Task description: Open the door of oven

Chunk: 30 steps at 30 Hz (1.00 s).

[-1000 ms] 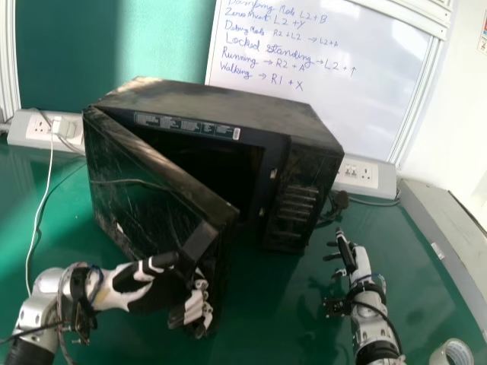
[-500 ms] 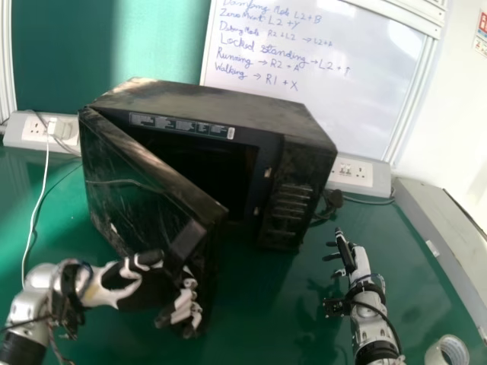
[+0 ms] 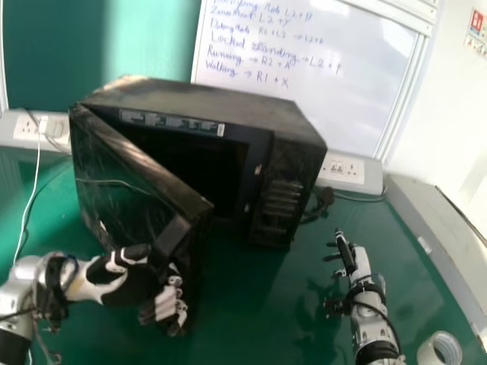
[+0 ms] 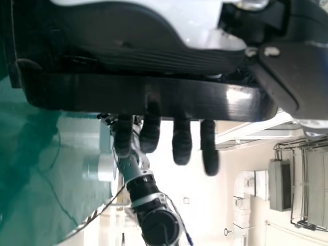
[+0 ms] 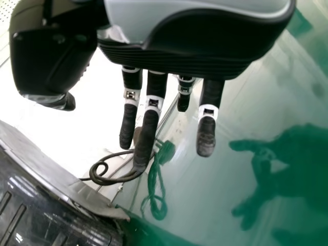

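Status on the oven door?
Left hand hooked round edge of oven door. Right hand open, away from it. Door partly open. Left forearm may crowd its swing.

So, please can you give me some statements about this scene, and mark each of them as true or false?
1. The oven door is partly open. True.
2. The right hand holds the oven door. False: the left hand has its fingers round the door's free edge.
3. The whiteboard behind the oven has handwriting on it. True.
4. The roll of tape lies on top of the oven. False: it lies on the table, to the right of the right arm.
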Motion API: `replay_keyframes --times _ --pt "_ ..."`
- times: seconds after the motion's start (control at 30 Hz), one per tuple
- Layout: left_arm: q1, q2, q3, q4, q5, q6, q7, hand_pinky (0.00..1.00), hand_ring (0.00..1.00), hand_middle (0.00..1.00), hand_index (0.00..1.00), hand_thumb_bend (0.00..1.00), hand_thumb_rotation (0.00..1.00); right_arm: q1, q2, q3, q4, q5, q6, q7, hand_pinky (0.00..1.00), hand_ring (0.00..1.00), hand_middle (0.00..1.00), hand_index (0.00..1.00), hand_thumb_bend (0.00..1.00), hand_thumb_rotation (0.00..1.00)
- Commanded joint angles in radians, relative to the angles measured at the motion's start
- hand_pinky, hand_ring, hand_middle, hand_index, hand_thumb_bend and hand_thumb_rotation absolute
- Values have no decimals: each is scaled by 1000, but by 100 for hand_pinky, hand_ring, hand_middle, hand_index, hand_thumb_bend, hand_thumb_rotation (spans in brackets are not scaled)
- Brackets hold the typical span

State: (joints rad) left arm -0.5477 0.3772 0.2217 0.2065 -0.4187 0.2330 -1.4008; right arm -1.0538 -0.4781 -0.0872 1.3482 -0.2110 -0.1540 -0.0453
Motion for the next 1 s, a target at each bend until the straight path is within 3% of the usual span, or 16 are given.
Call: replay_keyframes --times 0.0,0.1,0.27,0.3,0.33,0.37,0.47,0.5,0.6,0.73,0.83,0.97 --pt "-81 93 276 -52 -226 17 180 0 3 7 14 85 60 -10 -9 -1 1 -3 -1 -7 18 23 36 59 65 100" --pt "-69 94 285 -87 -230 58 213 0 3 7 11 87 65 -10 -10 1 1 -5 3 -5 18 23 36 60 66 100" --pt "-64 102 296 -101 -225 63 202 0 3 7 11 91 69 -12 -7 0 1 -3 11 -11 18 23 37 60 66 100" --pt "-78 107 297 -78 -245 65 164 0 3 8 12 91 69 -13 -7 -1 1 -2 13 -11 18 22 36 60 67 100" --pt "-80 100 307 -75 -252 59 169 0 3 9 17 85 70 -14 -7 3 1 -6 13 -11 18 22 36 60 66 100" --pt "-77 98 314 -75 -258 66 179 0 4 10 19 87 70 -14 -7 5 1 -7 13 -10 18 22 36 60 66 100" --pt "-63 96 330 -76 -234 28 206 0 3 7 10 91 74 -15 -8 4 1 -5 14 -11 19 22 36 60 67 100" --pt "-69 107 332 -59 -254 65 191 0 3 7 8 90 75 -15 -8 5 1 -5 14 -11 19 23 36 60 67 100" --pt "-86 136 340 -8 -287 141 166 0 2 6 7 92 69 -13 -9 5 2 -4 10 -7 18 23 36 61 66 100" --pt "-102 156 357 53 -293 117 147 0 3 8 11 89 71 -11 -11 13 1 -11 1 -6 19 23 36 61 66 100" --pt "-114 176 379 93 -335 171 153 0 3 9 15 88 64 -11 -10 11 0 -7 -1 -7 19 23 36 61 67 100" --pt "-108 190 401 107 -331 145 184 0 3 7 10 93 67 -11 -10 10 0 -4 1 -4 19 23 36 61 66 100"
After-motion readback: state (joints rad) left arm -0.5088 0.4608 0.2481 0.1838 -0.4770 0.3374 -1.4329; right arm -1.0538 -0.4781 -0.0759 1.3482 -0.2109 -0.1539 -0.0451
